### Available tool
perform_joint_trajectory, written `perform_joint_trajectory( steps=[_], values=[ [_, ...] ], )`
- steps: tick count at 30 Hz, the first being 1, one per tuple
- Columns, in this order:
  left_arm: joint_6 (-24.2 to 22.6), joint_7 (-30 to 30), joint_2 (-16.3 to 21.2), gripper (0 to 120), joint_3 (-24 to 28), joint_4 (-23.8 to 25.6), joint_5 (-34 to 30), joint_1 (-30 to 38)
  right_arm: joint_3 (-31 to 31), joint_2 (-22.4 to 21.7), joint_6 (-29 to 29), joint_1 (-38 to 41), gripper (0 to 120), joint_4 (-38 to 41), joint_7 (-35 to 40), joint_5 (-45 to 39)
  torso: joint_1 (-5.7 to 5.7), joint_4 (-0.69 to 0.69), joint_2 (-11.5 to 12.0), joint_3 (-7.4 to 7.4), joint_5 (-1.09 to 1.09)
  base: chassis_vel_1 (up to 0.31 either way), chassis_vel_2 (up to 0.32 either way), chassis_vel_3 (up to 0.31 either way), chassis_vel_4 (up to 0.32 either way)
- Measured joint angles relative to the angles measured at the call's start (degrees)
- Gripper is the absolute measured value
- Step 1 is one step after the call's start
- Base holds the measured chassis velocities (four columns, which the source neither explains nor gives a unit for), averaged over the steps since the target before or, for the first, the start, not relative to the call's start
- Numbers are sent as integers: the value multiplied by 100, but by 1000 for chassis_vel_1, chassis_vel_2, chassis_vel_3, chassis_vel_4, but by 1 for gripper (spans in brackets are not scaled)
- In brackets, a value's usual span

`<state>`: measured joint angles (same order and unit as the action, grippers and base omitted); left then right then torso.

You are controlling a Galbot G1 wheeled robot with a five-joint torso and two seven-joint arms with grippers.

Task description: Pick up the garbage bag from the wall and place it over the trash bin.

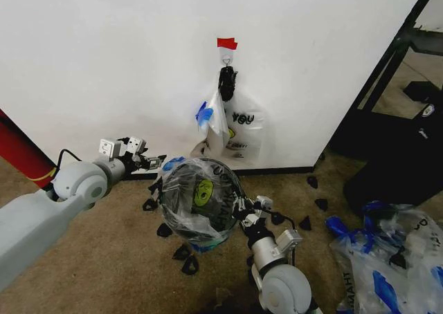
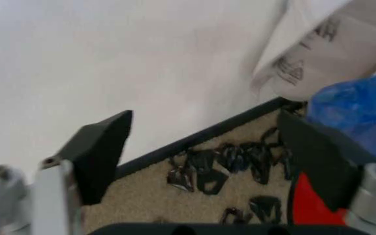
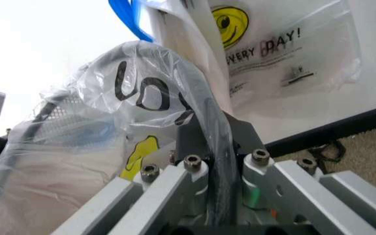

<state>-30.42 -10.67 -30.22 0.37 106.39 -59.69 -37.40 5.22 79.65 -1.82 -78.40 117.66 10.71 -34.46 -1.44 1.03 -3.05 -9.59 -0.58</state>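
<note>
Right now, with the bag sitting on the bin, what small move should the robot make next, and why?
Probably move the left gripper in to take the bag's edge at the bin's left rim. The bag lies bunched over the bin's mouth. The right gripper is shut on it at the right rim, while the left gripper hangs open and empty just beside the bin.

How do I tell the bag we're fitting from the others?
Under the white wall, the black bin stands on the carpet. The bag is draped over its mouth, held by the right gripper; other bags hang from the hook.
</note>
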Motion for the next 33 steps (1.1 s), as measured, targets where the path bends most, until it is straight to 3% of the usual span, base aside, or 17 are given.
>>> perform_joint_trajectory(
  steps=[4, 7, 10, 12, 15, 21, 24, 26, 33],
  values=[
    [168, -498, -73, 99, -194, 113, -135, -41, 18, 5, 10, 29, 1, -33, 54, 6, 0, 2, 0, 0, 0, 0, 0, 0, 0],
    [352, -1052, -60, 100, -502, 601, -169, -228, 23, 88, 54, 79, 1, -96, 170, 47, 0, 3, 0, 0, 0, 0, 0, 0, 0],
    [366, -1242, -1, 98, -705, 1101, -171, -561, 24, 157, 98, 112, 1, -136, 248, 125, 0, 2, 0, 0, 5, 0, 0, 0, 0],
    [364, -1404, -1, 88, -840, 1814, -127, -1008, 38, 256, 194, 127, 1, -195, 324, 333, 0, -2, 0, 0, 0, 0, 0, 0, 0],
    [190, -1624, -140, 75, -761, 2513, -168, -1275, 61, 369, 292, 126, 1, -223, 411, 564, 0, 1, 0, 0, 0, 0, 0, 0, 0],
    [-45, -1844, -326, 55, -615, 3177, -628, -1342, 63, 478, 406, 97, 1, -234, 458, 1011, 0, 1, 0, 0, 2, 0, 0, 0, 0],
    [-134, -1932, -367, 49, -562, 3281, -765, -1348, 68, 487, 440, 85, 1, -234, 459, 1141, 0, 1, 0, 0, 2, 0, 0, 0, 0],
    [-263, -2040, -420, 37, -437, 3351, -860, -1364, 74, 502, 512, 77, 1, -234, 460, 1363, 0, 1, 0, 0, 2, 0, 0, 0, 0],
    [-537, -2250, -567, 12, 29, 3077, -885, -1148, 37, 523, 649, 70, 1, -247, 433, 1736, 0, 1, 0, 0, 0, 0, 0, 0, 0]
  ],
)
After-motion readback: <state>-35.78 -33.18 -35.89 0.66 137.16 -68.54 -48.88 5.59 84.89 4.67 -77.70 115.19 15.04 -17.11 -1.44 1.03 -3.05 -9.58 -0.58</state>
